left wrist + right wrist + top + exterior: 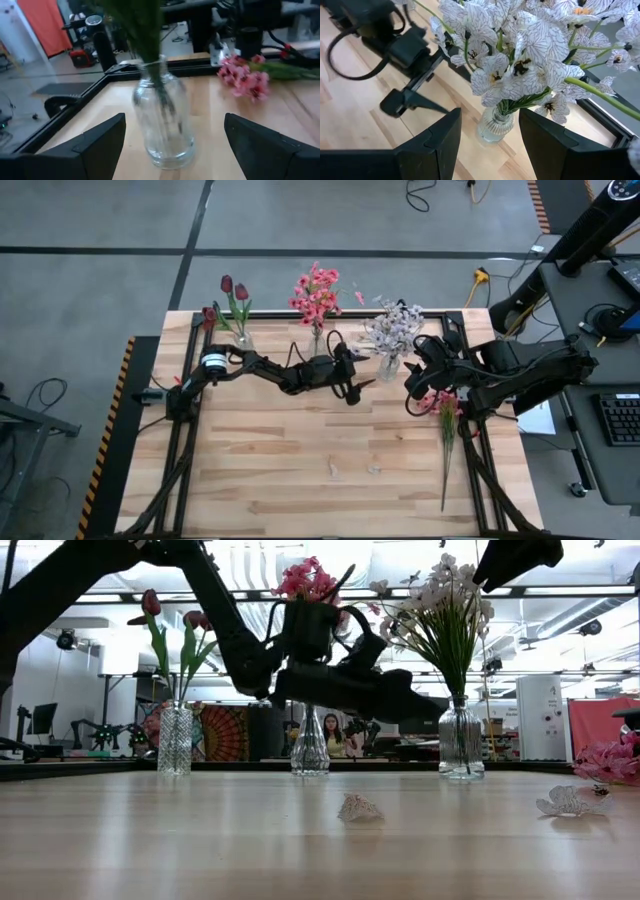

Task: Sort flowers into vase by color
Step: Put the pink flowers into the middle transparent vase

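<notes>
Three glass vases stand along the table's far edge: one with dark red tulips (236, 305), one with pink blooms (316, 298), one with white sprays (392, 330). A pink flower (446, 404) lies flat on the table at the right, its stem (445, 470) running toward the near edge. My left gripper (362, 387) is level and open, just left of the white flowers' vase (165, 130), touching nothing. My right gripper (490, 112) hovers part open beside the white blooms (520, 60), holding nothing.
Two fallen petals (360, 807) (565, 802) lie on the bare wood near the table's middle. A black frame (165, 430) runs along the table's sides. Bare wood (300, 470) stretches across the near half.
</notes>
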### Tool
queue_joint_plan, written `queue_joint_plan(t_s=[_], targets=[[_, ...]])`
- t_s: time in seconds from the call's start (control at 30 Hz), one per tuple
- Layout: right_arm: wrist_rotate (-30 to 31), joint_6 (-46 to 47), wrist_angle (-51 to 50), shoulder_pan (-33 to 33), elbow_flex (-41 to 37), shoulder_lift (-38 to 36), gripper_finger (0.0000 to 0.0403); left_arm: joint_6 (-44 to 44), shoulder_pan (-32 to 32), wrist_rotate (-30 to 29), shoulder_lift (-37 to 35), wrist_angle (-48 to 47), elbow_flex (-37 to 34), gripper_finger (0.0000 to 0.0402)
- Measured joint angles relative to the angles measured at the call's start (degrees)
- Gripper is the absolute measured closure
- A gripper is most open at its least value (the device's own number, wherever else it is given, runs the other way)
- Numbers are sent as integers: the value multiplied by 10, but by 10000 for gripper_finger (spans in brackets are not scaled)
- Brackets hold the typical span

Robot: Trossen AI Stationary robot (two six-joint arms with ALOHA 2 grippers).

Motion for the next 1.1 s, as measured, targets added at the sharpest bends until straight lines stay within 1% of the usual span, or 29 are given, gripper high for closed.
queue_joint_plan(t_s=[0.13,0.2,0.27,0.37,0.47,0.53,0.57,0.7,0.83,0.93,1.03,1.07,1.1], targets=[[-2,0,1,0,0,0,211,47,-14,0,-1,-1,-7,83],[-19,1,1,0,0,0,211,81,-23,-1,-12,9,-25,83],[-55,4,-6,0,7,0,211,98,-31,-4,-34,15,-50,83],[-106,39,-5,0,25,0,211,100,-41,-6,-80,20,-97,83],[-197,95,-8,0,29,0,211,100,-52,-7,-146,11,-156,83],[-258,125,-8,0,25,1,211,100,-66,-9,-203,-3,-192,83],[-279,142,-11,0,21,2,211,100,-75,-13,-232,-9,-208,83],[-329,239,-72,2,3,18,211,97,-116,-67,-330,-70,-248,83],[-379,307,-140,9,-22,48,211,85,-163,-110,-399,-132,-254,83],[-410,334,-132,31,-45,72,211,59,-196,-133,-425,-169,-254,83],[-418,360,-112,64,-66,99,211,30,-229,-141,-441,-201,-254,83],[-421,368,-107,77,-74,109,211,15,-242,-156,-446,-217,-252,83],[-420,380,-105,91,-80,118,211,-4,-256,-185,-449,-240,-245,83]])
